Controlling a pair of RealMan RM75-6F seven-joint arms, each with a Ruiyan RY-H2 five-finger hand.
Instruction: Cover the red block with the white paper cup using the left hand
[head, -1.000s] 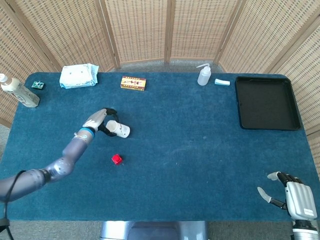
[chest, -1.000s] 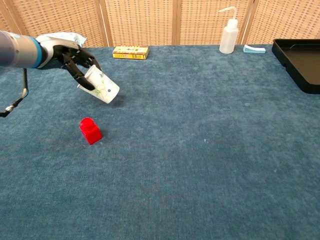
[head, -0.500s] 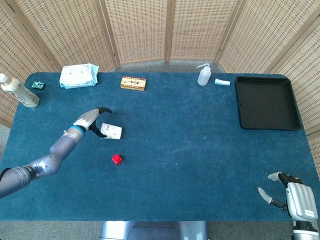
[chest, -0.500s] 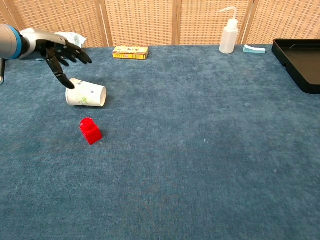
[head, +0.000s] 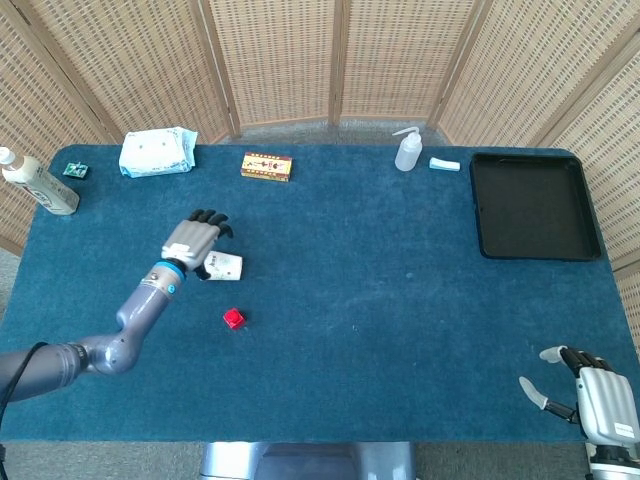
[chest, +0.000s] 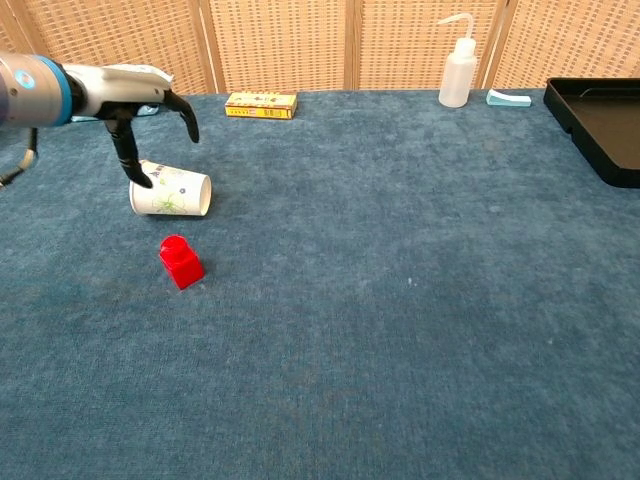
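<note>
I see the white paper cup (chest: 171, 192) lying on its side on the blue cloth table (chest: 400, 300), with the small red plastic block (chest: 180, 262) just in front of it, apart. My left hand (chest: 140, 100) is above the cup with fingers spread, holding nothing; one fingertip reaches the cup's rim. My right hand (head: 590, 385) hovers open at the near right corner.

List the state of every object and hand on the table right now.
white paper cup: lying on its side, not held
red block: uncovered, apart from the cup
left hand: above the cup, fingers spread, one reaching down to it
right hand: hovering open at the table's near edge
black tray: empty
</note>
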